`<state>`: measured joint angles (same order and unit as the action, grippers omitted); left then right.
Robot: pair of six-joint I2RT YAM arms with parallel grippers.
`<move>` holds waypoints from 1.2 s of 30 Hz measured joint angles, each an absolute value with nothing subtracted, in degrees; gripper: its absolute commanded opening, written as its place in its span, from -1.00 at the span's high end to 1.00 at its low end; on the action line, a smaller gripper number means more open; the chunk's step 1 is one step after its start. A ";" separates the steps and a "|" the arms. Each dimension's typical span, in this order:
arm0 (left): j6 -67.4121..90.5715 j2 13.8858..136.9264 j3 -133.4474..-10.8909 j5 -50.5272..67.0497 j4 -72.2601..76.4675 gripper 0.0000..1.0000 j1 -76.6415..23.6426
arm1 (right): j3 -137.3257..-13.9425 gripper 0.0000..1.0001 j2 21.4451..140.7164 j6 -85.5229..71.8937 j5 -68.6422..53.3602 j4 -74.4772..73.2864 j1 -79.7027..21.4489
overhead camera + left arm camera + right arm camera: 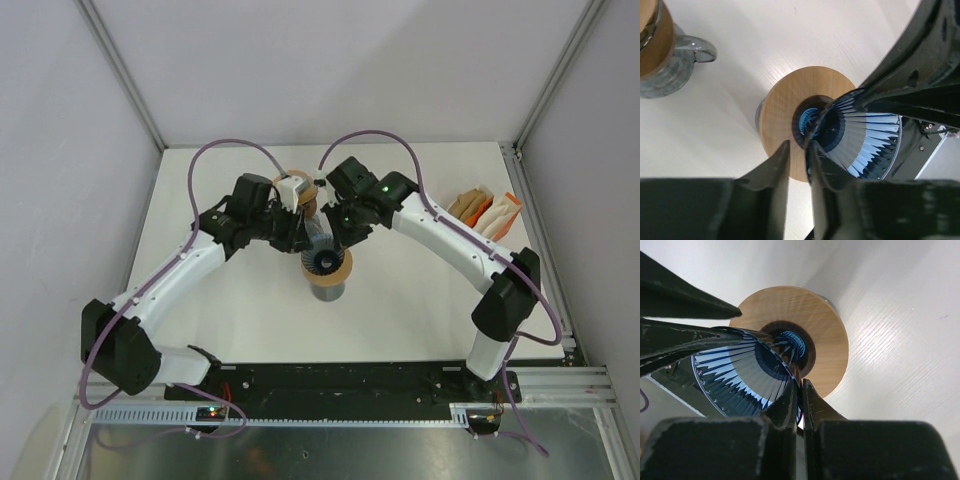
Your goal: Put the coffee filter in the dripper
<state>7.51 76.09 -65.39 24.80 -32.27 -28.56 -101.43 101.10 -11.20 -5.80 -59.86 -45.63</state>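
- Right gripper (799,384): clenched. Its two fingers are pressed together on the near rim of the coffee filter (740,375), a dark ribbed cone.
- Left gripper (798,145): fingers a narrow gap apart at the opposite rim of the filter, one outside the cone and one against its inner wall. Whether they clamp the rim cannot be told.
- Coffee filter: held between the two arms. Its narrow end sits at the central hole of the dripper (825,335), and its wide mouth leans to one side.
- Dripper: a round wooden collar on a glass body, standing mid-table.
- Second vessel (660,55): glass with a handle and a wooden collar, just behind the dripper, not touching it.
- Table (400,310): white. Brown, white and orange flat items (485,210) lie at its far right edge, well apart from the arms.
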 measured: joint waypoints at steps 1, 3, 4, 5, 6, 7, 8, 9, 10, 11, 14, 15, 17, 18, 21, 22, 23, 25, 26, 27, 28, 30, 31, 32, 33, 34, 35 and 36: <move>7.77 76.34 -65.39 24.67 -32.12 0.71 -28.69 | -100.82 1.00 100.88 -11.66 -6.07 -58.76 -45.23; 7.81 76.79 -65.41 24.93 -31.38 0.81 -28.91 | -99.79 1.00 100.53 -12.10 -7.07 -57.25 -44.56; 7.77 77.08 -65.43 25.08 -30.89 0.84 -28.99 | -99.00 1.00 100.25 -12.38 -7.94 -56.34 -44.03; 7.94 77.32 -65.49 25.10 -30.57 0.88 -29.02 | -98.19 1.00 99.96 -12.73 -8.95 -55.55 -43.40; 8.03 77.65 -65.63 25.19 -30.09 0.90 -29.02 | -97.38 1.00 99.68 -13.26 -10.09 -54.83 -42.72; 8.10 77.95 -65.76 25.19 -29.78 0.92 -29.02 | -96.64 1.00 99.44 -13.58 -11.16 -54.08 -42.04; 8.14 78.30 -65.93 25.21 -29.41 0.94 -29.02 | -96.01 1.00 99.29 -14.00 -12.14 -53.45 -41.43; 8.16 78.65 -66.08 25.26 -29.06 0.95 -29.02 | -95.48 1.00 99.15 -14.39 -13.04 -52.88 -40.86; 8.23 78.96 -66.13 25.47 -28.69 0.97 -29.02 | -95.09 1.00 99.13 -14.68 -13.80 -52.49 -40.38; 8.47 79.20 -66.13 25.69 -28.38 0.98 -28.99 | -94.80 1.00 99.13 -15.00 -14.52 -52.18 -40.01; 8.64 79.83 -66.13 26.11 -27.55 0.99 -28.93 | -94.48 1.00 99.33 -15.64 -15.92 -51.86 -39.42; 8.64 80.03 -66.11 26.17 -27.33 1.00 -28.88 | -94.48 1.00 99.48 -15.84 -16.19 -51.83 -39.22; 8.62 80.42 -65.93 26.24 -26.85 0.99 -28.75 | -94.48 1.00 99.81 -16.10 -16.47 -51.75 -38.98; 8.62 80.64 -65.67 26.28 -26.48 1.00 -28.64 | -94.48 1.00 100.03 -16.29 -16.53 -51.64 -38.89; 9.02 81.67 -64.97 28.08 -25.17 1.00 -27.51 | -94.52 1.00 100.73 -16.99 -16.75 -51.37 -38.61; 9.04 81.84 -64.86 28.80 -24.91 1.00 -27.14 | -94.52 1.00 100.73 -17.06 -16.75 -51.33 -38.59; 9.04 81.93 -64.71 29.23 -24.67 1.00 -26.85 | -94.52 1.00 100.73 -17.15 -16.62 -51.31 -38.61; 8.99 82.04 -64.34 29.76 -24.25 1.00 -26.57 | -94.52 1.00 100.73 -17.37 -16.58 -51.31 -38.61; 8.99 82.08 -64.18 29.87 -24.08 1.00 -26.50 | -94.52 1.00 100.73 -17.41 -16.56 -51.29 -38.61; 8.99 82.08 -64.10 30.00 -23.92 1.00 -26.48 | -94.50 1.00 100.75 -17.45 -16.53 -51.27 -38.63; 8.97 82.08 -64.05 30.06 -23.83 1.00 -26.44 | -94.45 1.00 100.75 -17.52 -16.51 -51.22 -38.63; 8.93 82.04 -63.94 30.15 -23.62 0.99 -26.41 | -94.21 1.00 100.73 -17.58 -16.51 -50.98 -38.61; 8.91 81.91 -63.94 30.13 -23.49 0.99 -26.41 | -94.19 1.00 100.73 -17.61 -16.51 -50.92 -38.61; 8.84 81.69 -63.94 30.13 -23.42 1.00 -26.37 | -94.19 1.00 100.73 -17.63 -16.51 -50.85 -38.61; 8.73 81.65 -63.94 30.13 -23.40 0.99 -26.37 | -94.19 1.00 100.73 -17.72 -16.49 -50.81 -38.61; 8.58 81.56 -63.96 30.09 -23.40 0.97 -26.37 | -94.19 1.00 100.71 -17.80 -16.45 -50.78 -38.61; 8.56 81.52 -63.99 30.04 -23.42 0.94 -26.37 | -94.19 1.00 100.71 -17.87 -16.40 -50.78 -38.63; 8.51 81.43 -64.03 29.93 -23.46 0.90 -26.37 | -94.24 0.99 100.71 -17.96 -16.32 -50.76 -38.68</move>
